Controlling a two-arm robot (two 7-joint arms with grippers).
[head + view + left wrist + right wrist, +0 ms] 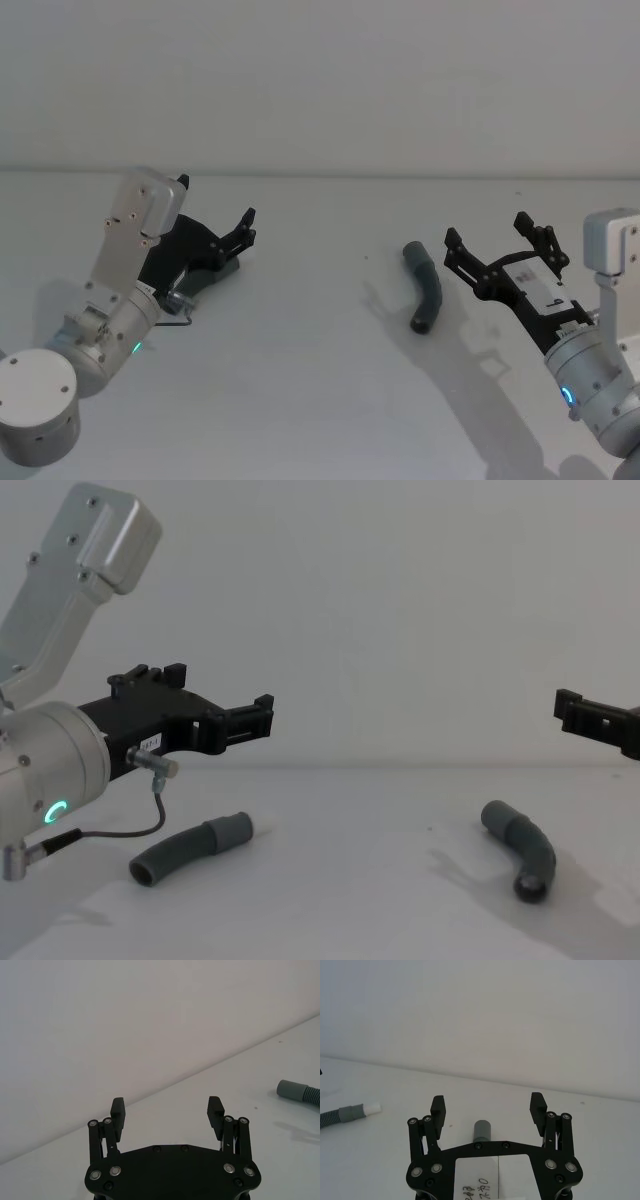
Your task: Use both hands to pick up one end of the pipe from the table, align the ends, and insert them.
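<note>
- The left end effector (166, 1110) and the right end effector (487, 1102) are spread wide, with nothing held.
- The spigot piece (195, 848) and the socket piece (525, 855) are seen lying on the counter (350, 920), well apart.
- A curved piece may be rolled aside if it is pinched off-centre.

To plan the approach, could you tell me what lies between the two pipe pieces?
Nothing; the chest view shows bare table between the left piece and the right piece.

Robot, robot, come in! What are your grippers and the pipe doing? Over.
Left gripper open, empty, above white-tipped piece. Right gripper open, empty, facing other piece. Both lie apart on table. Nothing in the way.
</note>
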